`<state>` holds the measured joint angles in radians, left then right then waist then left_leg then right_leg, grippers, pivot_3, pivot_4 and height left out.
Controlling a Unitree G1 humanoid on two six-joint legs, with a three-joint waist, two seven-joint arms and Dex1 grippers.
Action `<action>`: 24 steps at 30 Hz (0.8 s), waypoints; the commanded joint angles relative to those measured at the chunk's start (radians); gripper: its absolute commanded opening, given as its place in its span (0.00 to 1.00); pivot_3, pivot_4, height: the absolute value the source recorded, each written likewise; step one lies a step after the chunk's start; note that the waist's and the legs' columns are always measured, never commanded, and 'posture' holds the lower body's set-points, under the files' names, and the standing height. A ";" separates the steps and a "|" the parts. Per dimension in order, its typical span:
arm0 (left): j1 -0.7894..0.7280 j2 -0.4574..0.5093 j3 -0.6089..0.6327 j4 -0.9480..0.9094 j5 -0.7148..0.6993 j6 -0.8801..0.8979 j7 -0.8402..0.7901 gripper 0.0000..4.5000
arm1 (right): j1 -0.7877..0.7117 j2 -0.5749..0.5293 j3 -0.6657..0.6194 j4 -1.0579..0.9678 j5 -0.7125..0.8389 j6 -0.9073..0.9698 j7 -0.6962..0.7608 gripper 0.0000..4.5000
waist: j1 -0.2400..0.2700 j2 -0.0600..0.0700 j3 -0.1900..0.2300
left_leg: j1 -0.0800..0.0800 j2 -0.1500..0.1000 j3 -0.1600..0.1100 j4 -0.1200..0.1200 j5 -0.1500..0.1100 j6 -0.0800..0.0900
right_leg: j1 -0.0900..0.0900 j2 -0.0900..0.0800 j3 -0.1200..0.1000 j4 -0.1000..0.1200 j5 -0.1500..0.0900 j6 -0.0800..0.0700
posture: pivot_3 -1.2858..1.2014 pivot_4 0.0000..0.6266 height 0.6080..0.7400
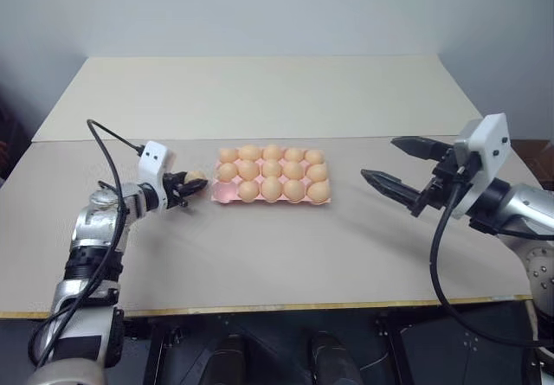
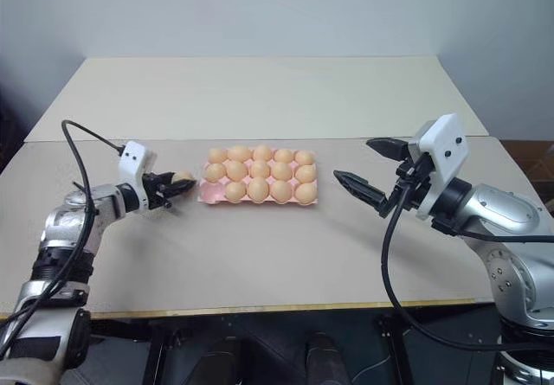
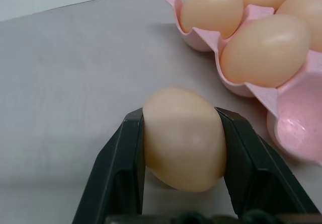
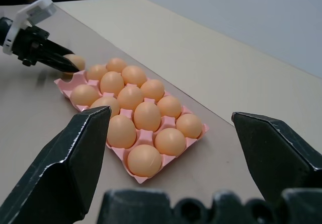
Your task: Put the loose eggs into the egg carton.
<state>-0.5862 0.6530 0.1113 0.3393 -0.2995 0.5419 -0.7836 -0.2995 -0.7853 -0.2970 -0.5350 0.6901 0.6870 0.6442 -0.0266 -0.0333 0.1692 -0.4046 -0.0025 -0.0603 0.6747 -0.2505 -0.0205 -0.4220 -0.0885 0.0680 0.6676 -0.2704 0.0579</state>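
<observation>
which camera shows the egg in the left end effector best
The left wrist view: the egg sits large between both black fingers. Both head views and the right wrist view show it small, partly hidden by the fingers.

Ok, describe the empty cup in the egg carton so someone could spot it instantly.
Find the pink egg carton mid-table. Go to its near row, the corner closest to the left gripper, which holds an egg. That empty cup shows bare pink; its neighbours hold eggs.

Egg carton (image 1: 223, 194) pale pink, plain. Eggs in carton (image 1: 271, 169) light tan-orange (unpatterned, slight sheen). Loose egg (image 3: 184, 138) paler cream-tan, at carton's 9 o'clock. Gripper fingers (image 3: 116, 171) black; wrist housings (image 1: 487, 144) white. Table (image 1: 260, 255) beige-grey, yellowish front edge. Wall (image 1: 277, 9) pale grey-blue.
</observation>
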 commanded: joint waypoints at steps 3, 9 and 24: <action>0.030 0.057 0.133 -0.292 -0.194 0.117 -0.081 0.42 | 0.001 -0.001 -0.025 -0.042 0.019 -0.006 -0.014 1.00 | 0.001 0.000 0.000 | 0.000 0.000 0.000 0.000 0.000 0.000 | 0.000 0.000 0.000 0.000 0.000 0.000 | 0.52 0.24 1.00; 0.047 0.028 0.038 -0.418 -0.236 0.198 -0.089 0.42 | 0.001 0.000 -0.019 -0.034 0.013 -0.013 -0.014 1.00 | 0.009 0.000 0.000 | 0.001 -0.001 0.000 0.001 0.000 0.000 | 0.002 -0.001 0.000 -0.002 0.000 0.000 | 0.52 0.24 1.00; -0.018 -0.023 -0.068 -0.266 -0.136 0.130 -0.082 0.81 | -0.006 0.003 -0.052 -0.044 0.056 0.014 -0.061 1.00 | 0.006 0.000 0.000 | 0.000 0.000 0.000 0.002 -0.001 0.001 | 0.001 0.000 0.000 -0.002 0.000 0.000 | 0.52 0.24 1.00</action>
<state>-0.5757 0.6231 0.0232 0.0931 -0.4260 0.6938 -0.8481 -0.2955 -0.7744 -0.3062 -0.5481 0.7299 0.6991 0.5958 -0.0206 -0.0331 0.1691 -0.4046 -0.0030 -0.0603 0.6762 -0.2511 -0.0194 -0.4209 -0.0887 0.0677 0.6655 -0.2703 0.0582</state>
